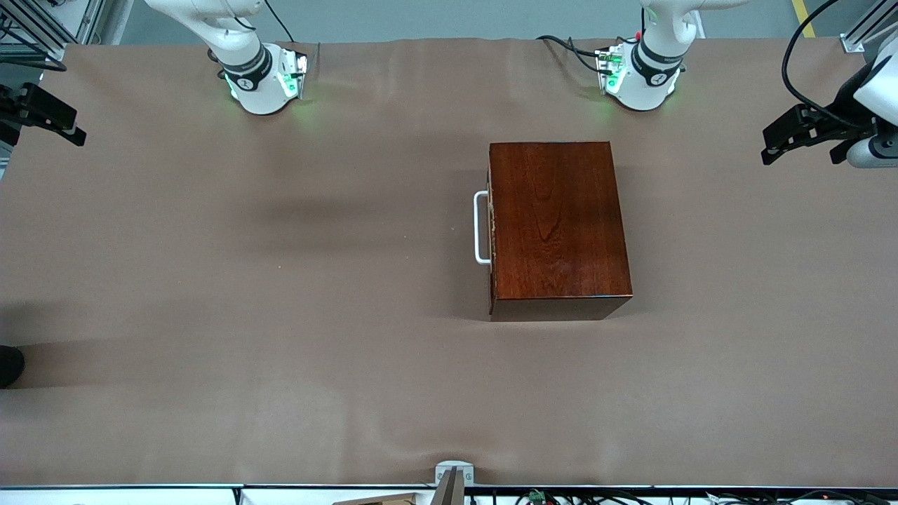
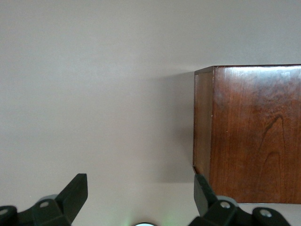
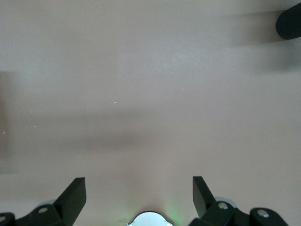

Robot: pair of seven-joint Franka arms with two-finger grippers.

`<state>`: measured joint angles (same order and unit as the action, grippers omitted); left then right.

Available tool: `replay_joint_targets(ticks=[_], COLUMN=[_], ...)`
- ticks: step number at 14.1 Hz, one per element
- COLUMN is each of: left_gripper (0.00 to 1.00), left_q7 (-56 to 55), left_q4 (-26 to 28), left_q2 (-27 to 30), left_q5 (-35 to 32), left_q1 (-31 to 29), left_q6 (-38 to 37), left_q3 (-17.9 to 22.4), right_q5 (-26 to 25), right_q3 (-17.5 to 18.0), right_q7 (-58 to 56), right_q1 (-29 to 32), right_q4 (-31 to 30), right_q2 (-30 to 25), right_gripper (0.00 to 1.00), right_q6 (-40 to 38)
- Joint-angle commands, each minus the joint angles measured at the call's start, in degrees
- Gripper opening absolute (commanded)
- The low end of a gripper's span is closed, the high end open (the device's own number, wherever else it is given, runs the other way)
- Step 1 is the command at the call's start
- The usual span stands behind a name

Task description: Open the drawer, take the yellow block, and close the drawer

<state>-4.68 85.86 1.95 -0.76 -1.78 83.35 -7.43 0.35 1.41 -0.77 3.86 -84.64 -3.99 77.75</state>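
Note:
The dark reddish-brown wooden box (image 1: pixel 558 221) stands on the table nearer the left arm's base. Its drawer (image 1: pixel 492 231) is pushed fully in, and the white bar handle (image 1: pixel 481 228) faces the right arm's end of the table. The yellow block is hidden. My left gripper (image 1: pixel 772 146) hovers open at the left arm's end of the table; in its wrist view the left gripper (image 2: pixel 140 181) holds nothing and one corner of the box (image 2: pixel 254 132) shows. My right gripper (image 1: pixel 66 126) hovers open at the right arm's end, and in its wrist view the right gripper (image 3: pixel 138 181) is over bare cloth.
Brown cloth (image 1: pixel 280 280) covers the whole table. A dark round object (image 1: pixel 10 365) sits at the table's edge toward the right arm's end, and also shows as the dark round object (image 3: pixel 289 21). A small grey mount (image 1: pixel 453 477) stands at the near edge.

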Motion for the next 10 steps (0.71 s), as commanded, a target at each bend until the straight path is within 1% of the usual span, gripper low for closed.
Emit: replay_joint_targets(ticks=[1, 10], left_gripper=[1.0, 1.0], left_q7=[0.4, 0.2], left_q4=[-0.5, -1.0], left_q2=[0.1, 0.0], left_q5=[0.5, 0.4], left_q1=[-0.7, -0.7], left_q6=[-0.8, -0.8], left_q3=[-0.5, -0.6], right_q5=[-0.2, -0.2], right_q3=[0.9, 0.9], right_q7=[-0.6, -0.5], right_q1=[1.5, 1.5], right_q4=[0.6, 0.6], right_q2=[0.2, 0.3], right_gripper=[1.0, 1.0], right_q6=[-0.6, -0.5])
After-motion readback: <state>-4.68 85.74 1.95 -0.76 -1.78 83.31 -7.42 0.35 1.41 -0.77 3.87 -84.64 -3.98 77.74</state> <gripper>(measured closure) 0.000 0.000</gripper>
